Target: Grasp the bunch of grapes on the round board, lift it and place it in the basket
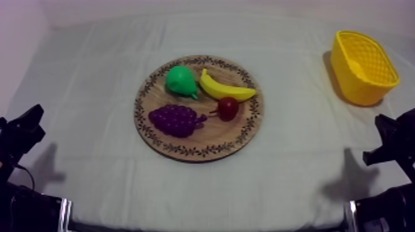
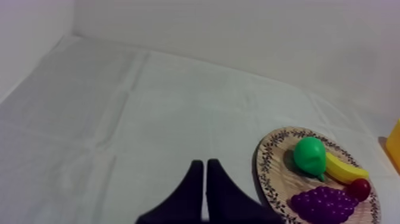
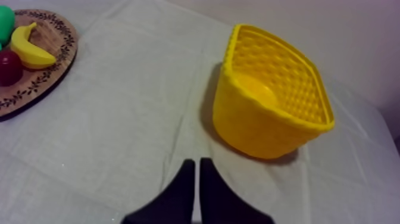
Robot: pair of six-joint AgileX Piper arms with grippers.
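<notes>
Top view: the bunch of grapes (image 1: 176,119) is lying on the wooden board (image 1: 204,150) at the middle of the desk (image 1: 92,92), just beside the small red fruit (image 1: 228,108). The yellow basket (image 1: 364,68) is standing at the right side, well apart from the board. The left claw (image 2: 205,164) is hovering, fingers pressed into a narrow wedge, holding nothing; the grapes are lying ahead to its right. The right claw (image 3: 196,161), equally narrow and empty, is facing the basket.

Green pear-shaped toy fruit (image 1: 180,81) just above frame centre. Curved yellow toy banana (image 1: 225,90) just beside it, to right. Small round dark-red fruit (image 1: 228,108) directly below banana. Creased grey-white cloth (image 1: 92,129) underneath.
</notes>
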